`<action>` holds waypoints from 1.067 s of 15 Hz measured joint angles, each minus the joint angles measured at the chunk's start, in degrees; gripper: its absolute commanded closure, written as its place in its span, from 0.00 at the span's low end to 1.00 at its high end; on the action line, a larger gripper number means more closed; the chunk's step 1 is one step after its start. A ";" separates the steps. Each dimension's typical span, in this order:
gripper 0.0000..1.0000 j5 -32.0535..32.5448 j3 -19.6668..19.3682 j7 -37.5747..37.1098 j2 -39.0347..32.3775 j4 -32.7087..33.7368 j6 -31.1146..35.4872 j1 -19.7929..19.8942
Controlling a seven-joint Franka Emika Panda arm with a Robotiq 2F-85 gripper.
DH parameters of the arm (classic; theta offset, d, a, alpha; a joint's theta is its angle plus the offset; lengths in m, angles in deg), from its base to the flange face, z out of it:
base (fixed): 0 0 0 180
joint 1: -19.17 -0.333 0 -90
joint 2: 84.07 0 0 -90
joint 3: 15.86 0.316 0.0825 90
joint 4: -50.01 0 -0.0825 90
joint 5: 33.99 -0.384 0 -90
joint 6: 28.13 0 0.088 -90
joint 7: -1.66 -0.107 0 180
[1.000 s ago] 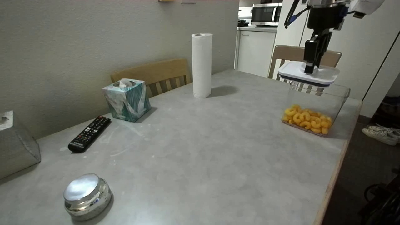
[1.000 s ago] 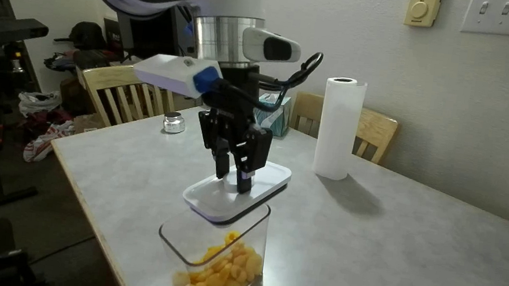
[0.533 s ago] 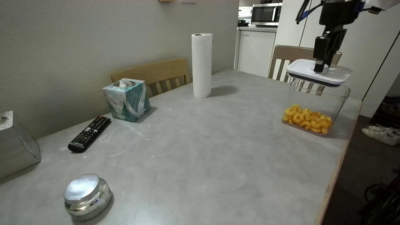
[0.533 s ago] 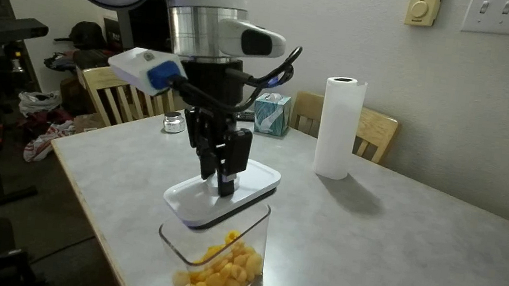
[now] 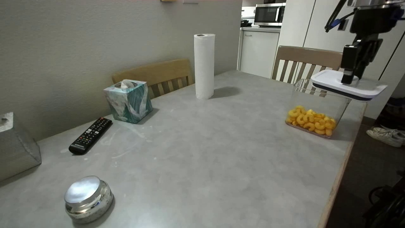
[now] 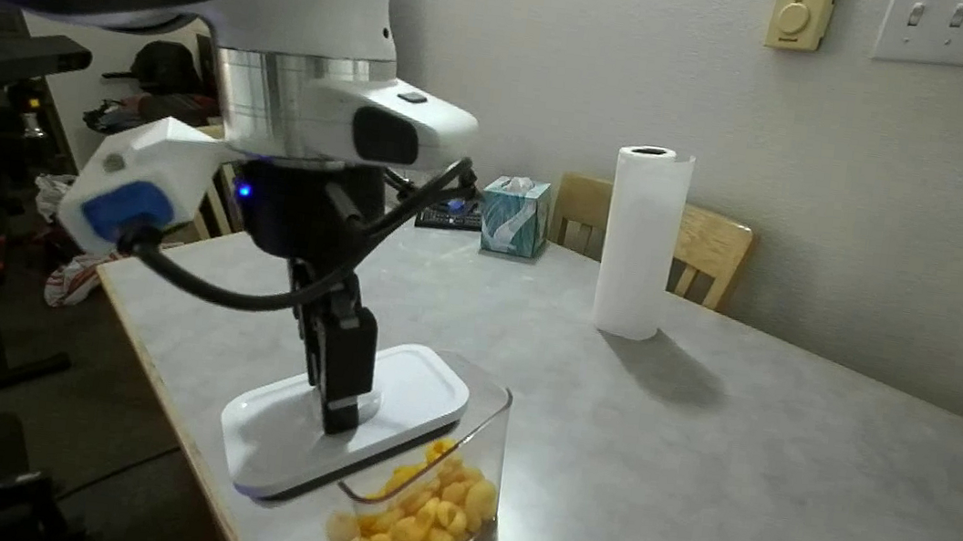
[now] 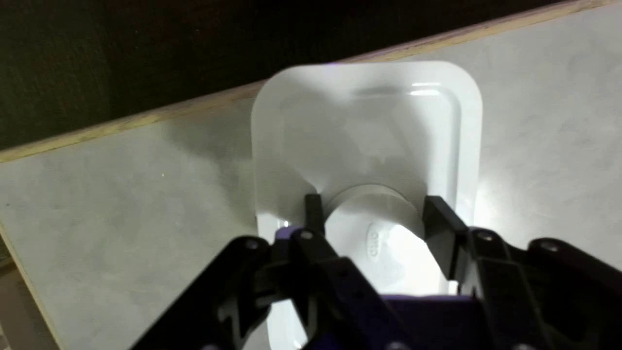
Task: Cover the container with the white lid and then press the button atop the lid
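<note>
The container (image 5: 313, 103), a clear box with yellow-orange snack pieces, stands open near the table edge; it also shows in an exterior view (image 6: 460, 479). My gripper (image 5: 352, 79) points down and is shut on the button (image 7: 374, 238), the round raised knob on the white lid (image 7: 359, 121). The lid hangs about level at or a little above the container's rim. It is offset sideways: right of the container in an exterior view (image 5: 326, 79), left of it in an exterior view (image 6: 417, 387). The lid hides part of the rim. In the wrist view the container is hidden.
A paper towel roll (image 5: 204, 66), a tissue box (image 5: 129, 103), a remote (image 5: 90, 135) and a shiny round metal jar (image 5: 88, 199) stand on the table. The table's edge (image 7: 194, 107) runs beneath the lid in the wrist view. Chairs (image 5: 308, 53) stand behind the table.
My gripper has carried the lid sideways across the container toward the table edge, rightward in an exterior view and leftward in an exterior view, and a little lower. The container has not moved.
</note>
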 measured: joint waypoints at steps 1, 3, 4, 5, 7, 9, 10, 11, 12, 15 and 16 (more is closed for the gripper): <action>0.72 -0.91 -0.44 0.94 0.23 -0.61 0.48 0.01; 0.72 -3.22 -1.14 3.72 0.25 -1.25 1.39 0.01; 0.72 -4.48 -1.36 5.41 0.23 -1.30 1.60 0.01; 0.72 -5.76 -1.54 7.24 0.22 -1.30 1.65 -0.01; 0.72 -8.11 -1.71 11.03 0.07 -1.24 1.65 -0.10; 0.72 -9.64 -1.72 14.75 -0.35 -1.07 1.62 -0.22; 0.72 -9.88 -1.72 16.34 -0.66 -0.86 1.56 -0.26; 0.72 -9.92 -1.72 17.76 -0.90 -0.55 1.52 -0.27; 0.72 -9.92 -1.72 19.06 -1.15 -0.21 1.47 -0.27; 0.72 -9.81 -1.73 22.28 -2.16 1.14 1.37 -0.27; 0.72 -9.63 -1.73 23.09 -2.59 1.76 1.32 -0.26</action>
